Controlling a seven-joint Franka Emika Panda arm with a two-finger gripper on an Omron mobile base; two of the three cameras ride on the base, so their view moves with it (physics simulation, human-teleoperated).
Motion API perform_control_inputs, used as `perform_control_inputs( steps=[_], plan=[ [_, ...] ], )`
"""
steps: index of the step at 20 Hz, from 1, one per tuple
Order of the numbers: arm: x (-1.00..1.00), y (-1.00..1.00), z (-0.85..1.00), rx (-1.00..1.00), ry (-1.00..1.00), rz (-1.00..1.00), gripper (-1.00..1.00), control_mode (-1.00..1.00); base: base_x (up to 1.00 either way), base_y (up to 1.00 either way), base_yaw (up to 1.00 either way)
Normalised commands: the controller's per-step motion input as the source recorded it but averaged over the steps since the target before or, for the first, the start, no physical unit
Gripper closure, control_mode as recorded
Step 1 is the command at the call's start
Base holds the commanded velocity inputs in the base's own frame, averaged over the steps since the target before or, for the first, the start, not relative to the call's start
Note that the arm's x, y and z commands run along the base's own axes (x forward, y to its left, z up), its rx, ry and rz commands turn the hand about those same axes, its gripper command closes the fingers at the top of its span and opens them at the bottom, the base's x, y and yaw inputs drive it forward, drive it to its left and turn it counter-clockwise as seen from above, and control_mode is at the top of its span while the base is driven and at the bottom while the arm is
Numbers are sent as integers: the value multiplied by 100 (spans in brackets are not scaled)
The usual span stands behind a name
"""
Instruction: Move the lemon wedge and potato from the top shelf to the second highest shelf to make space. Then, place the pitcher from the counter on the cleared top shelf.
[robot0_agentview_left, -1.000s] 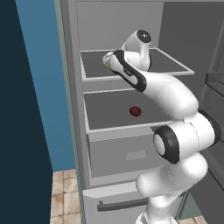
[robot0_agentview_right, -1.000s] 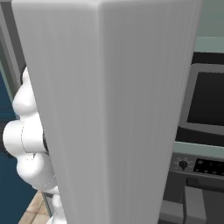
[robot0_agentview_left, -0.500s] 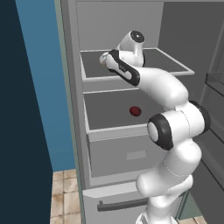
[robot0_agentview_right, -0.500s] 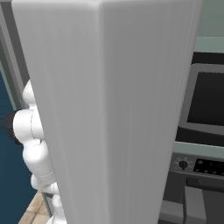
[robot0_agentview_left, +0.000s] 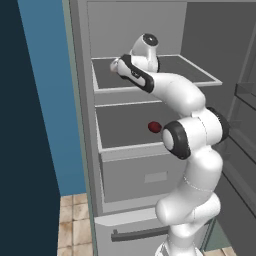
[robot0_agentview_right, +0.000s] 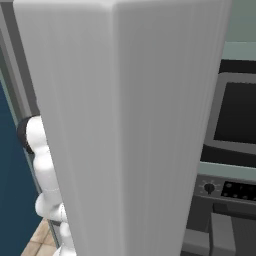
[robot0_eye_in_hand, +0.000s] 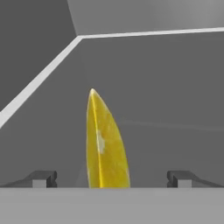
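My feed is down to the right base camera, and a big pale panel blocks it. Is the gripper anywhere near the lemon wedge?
Observer: Yes. In the hand view the lemon wedge stands between the two fingertips, and the jaws are wide open.
Operator: Which shelf is it over?
Observer: The left base view shows the hand reaching in over the top shelf.
Operator: Where is the potato?
Observer: The potato lies on the second highest shelf, close beside the arm's elbow joint.
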Motion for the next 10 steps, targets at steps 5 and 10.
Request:
perform_control_inputs(
  steps=[5,10],
  plan=[
    [17,9,-13,-1,6,0,-100,-100,0,0,0],
    [5,19,-19,-3,4,0,100,-100,0,0,0]
  ],
)
